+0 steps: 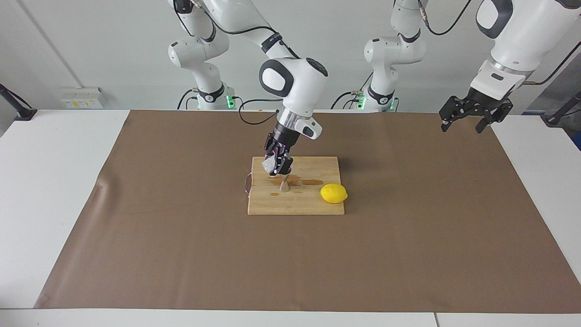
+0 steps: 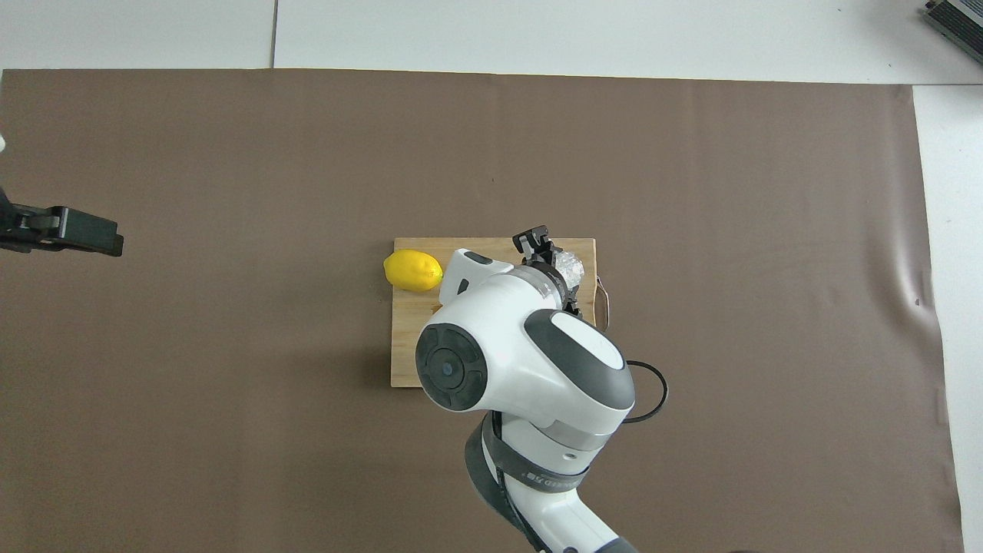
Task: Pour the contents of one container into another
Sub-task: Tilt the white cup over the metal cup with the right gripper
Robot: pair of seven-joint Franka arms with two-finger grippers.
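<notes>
Right gripper (image 1: 275, 167) is clamping the glass cup (image 1: 268, 164), tilting it over the jigger (image 1: 284, 183) standing on the board (image 1: 313, 206). Lemon (image 1: 333, 193) is lying on the board's edge. Left gripper (image 1: 467, 119) is waiting raised, fingers spread, empty.

White table (image 1: 54, 190), brown mat (image 1: 408, 236), wooden board (image 1: 313, 206)

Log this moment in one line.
right gripper: shut on cup, tilted over jigger | left gripper: open, waiting

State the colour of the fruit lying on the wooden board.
Bright yellow: the lemon shows best in the facing view.
</notes>
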